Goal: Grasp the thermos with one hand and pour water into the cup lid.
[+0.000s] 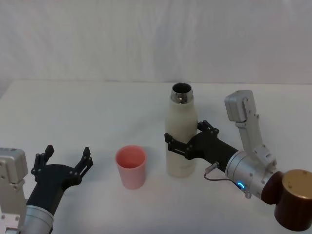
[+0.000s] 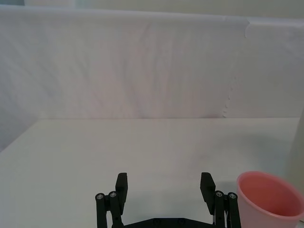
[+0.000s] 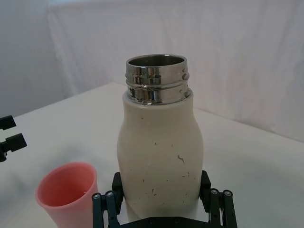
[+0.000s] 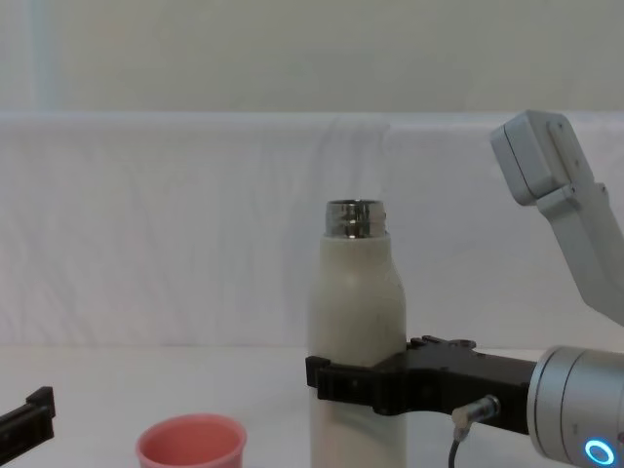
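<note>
Both right hand (image 1: 184, 139) fingers flank the upright thermos (image 1: 181, 141).

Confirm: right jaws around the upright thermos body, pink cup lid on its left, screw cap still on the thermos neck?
Not the cap part. The thermos has no cap on: the right wrist view looks straight into its open steel neck. The rest holds: the right gripper has its jaws either side of the upright body, and the cup lid stands to its left, apart from it.
</note>
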Robot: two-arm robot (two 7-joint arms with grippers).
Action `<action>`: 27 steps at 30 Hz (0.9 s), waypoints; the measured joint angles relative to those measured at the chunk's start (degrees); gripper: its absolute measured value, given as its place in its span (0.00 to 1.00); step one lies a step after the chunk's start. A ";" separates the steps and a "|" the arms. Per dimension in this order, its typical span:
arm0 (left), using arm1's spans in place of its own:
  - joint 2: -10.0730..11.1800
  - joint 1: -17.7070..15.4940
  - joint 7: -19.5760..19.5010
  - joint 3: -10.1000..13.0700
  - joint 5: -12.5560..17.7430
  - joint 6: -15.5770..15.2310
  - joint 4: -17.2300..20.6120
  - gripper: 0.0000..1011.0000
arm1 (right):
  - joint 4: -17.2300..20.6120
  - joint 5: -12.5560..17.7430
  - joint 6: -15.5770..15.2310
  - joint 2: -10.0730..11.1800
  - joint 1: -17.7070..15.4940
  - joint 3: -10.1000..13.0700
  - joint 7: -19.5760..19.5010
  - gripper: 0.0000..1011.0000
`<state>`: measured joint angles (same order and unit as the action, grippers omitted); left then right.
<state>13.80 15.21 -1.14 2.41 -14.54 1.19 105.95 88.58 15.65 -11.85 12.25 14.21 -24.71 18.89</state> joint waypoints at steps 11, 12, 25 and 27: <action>0.00 0.00 0.00 0.01 0.00 0.00 0.00 0.99 | 0.06 0.63 0.14 0.47 -0.08 -0.35 -0.20 0.95; 0.00 0.00 0.00 0.01 0.00 0.00 0.00 0.99 | 0.06 0.64 0.14 0.48 -0.08 -0.35 -0.20 0.95; 0.00 0.00 0.00 0.00 0.00 0.00 0.00 0.99 | 0.13 0.59 0.15 0.44 -0.10 -0.34 -0.20 0.99; 0.00 0.00 0.00 0.01 0.00 0.00 0.00 0.99 | 0.13 0.57 0.15 0.42 -0.10 -0.32 -0.20 0.99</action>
<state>13.81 15.21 -1.14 2.42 -14.54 1.19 105.95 88.71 16.22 -11.71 12.67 14.11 -25.03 18.68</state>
